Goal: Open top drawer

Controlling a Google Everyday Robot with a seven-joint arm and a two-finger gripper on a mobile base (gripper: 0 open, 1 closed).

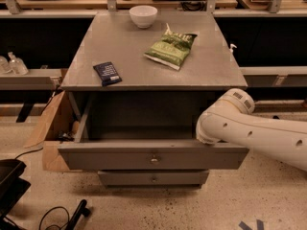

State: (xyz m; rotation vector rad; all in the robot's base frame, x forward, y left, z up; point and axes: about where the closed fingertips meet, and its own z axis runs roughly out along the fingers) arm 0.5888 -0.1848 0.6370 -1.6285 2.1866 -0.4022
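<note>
The top drawer (105, 158) stood pulled out beneath the bench (144, 75), its flat matte grey front bearing a round metal knob (154, 159) and its deep box open. The end effector (205, 139) dipped at the drawer's right front rim (grip: could not tell).

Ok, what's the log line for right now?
wide grey top drawer: pulled open | gripper: hidden behind white arm at drawer's right end

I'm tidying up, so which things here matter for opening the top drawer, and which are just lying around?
Job: top drawer, pulled out; arm; claw hidden behind the arm's end at the drawer's right front.
Lying about: white bowl, green bag, dark packet, cardboard box.
</note>
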